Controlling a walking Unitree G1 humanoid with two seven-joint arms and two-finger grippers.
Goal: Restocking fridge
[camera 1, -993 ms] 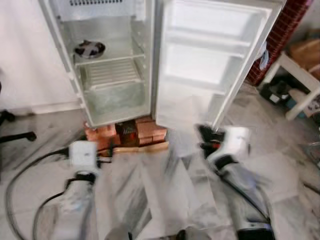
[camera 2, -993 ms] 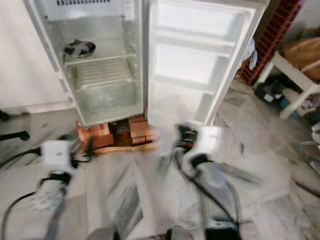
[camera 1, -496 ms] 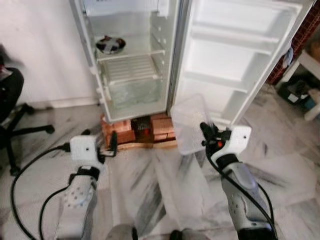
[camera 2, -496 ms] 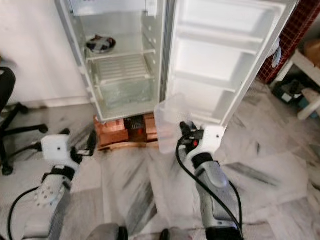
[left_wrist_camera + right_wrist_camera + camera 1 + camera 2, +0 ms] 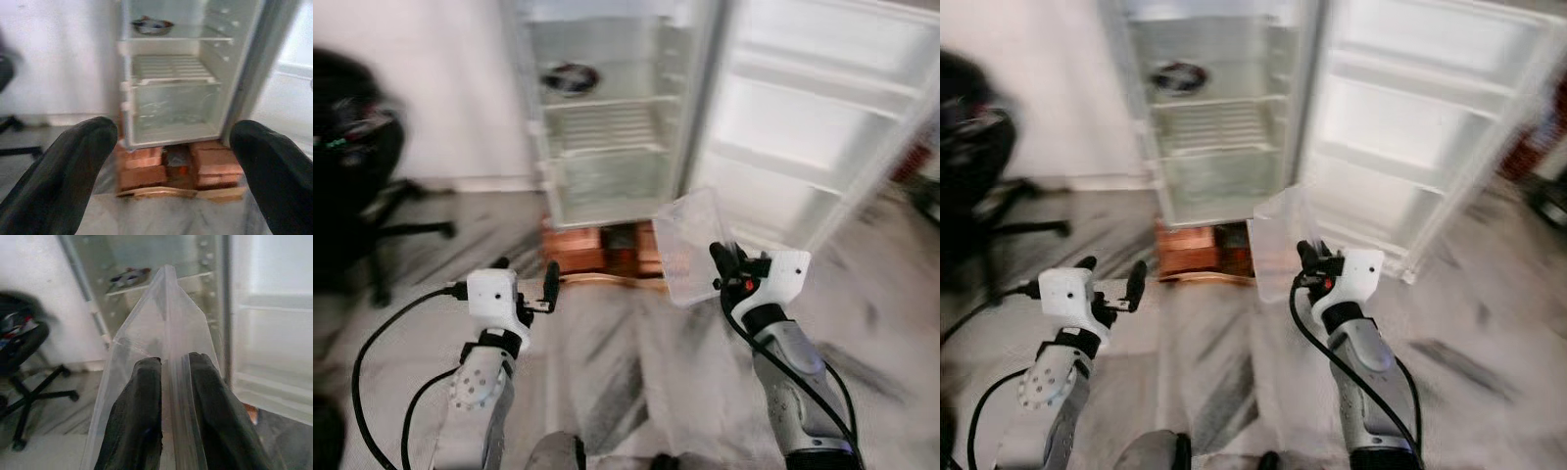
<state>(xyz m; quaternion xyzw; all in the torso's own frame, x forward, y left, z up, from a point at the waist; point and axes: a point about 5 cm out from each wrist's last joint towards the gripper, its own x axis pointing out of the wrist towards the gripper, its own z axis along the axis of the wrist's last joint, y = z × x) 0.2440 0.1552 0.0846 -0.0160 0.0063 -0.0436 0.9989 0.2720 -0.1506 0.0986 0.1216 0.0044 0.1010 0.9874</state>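
Left tool [image 5: 524, 284] spread wide, right tool [image 5: 168, 377] pinched closed, both arms raised forward.

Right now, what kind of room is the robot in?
Probably a room in a home, maybe a kitchen corner. An open fridge stands on bricks over a marble-look floor, and a black office chair sits to its left.

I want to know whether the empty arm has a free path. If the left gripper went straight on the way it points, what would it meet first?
Probably the open fridge: the left gripper, fingers apart and empty, looks at its lower compartment above the brick stack. Bare floor lies between; depth is unclear.
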